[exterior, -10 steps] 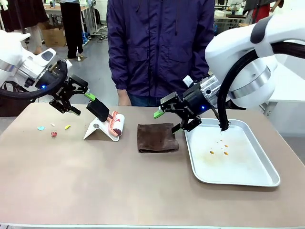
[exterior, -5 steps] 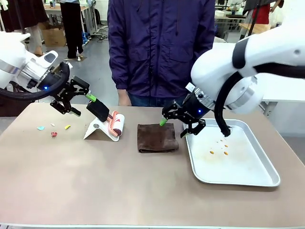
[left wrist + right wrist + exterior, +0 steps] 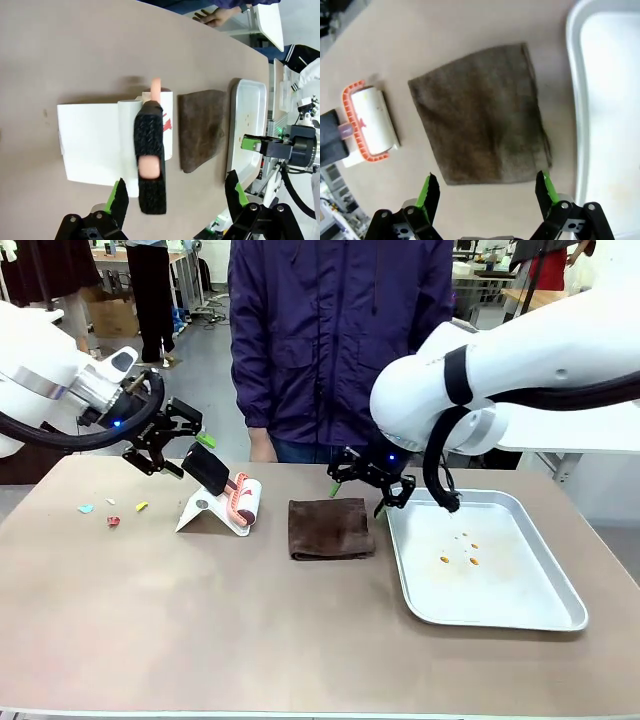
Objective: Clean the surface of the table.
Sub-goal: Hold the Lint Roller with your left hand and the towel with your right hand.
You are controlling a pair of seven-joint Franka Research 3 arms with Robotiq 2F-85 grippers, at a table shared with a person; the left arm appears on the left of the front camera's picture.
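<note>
My left gripper [image 3: 188, 452] hangs wide open at the far left of the brown table [image 3: 250, 630]. The black handle [image 3: 150, 165] of the one lint roller [image 3: 244, 500] lies between its jaws, which clamp nothing. I cannot tell whether a pad touches the handle. My right gripper [image 3: 358, 498], just as wide open and empty, hovers over the far edge of the single brown cloth [image 3: 331, 528], which lies folded at the table's middle. One silver tray [image 3: 510, 585] sits just right of the cloth, with four orange specks [image 3: 474, 561] inside. Four small coloured scraps [image 3: 113, 521] lie left of the roller's white stand [image 3: 198, 508]. One person [image 3: 340, 340] in a purple jacket stands at the far edge.
</note>
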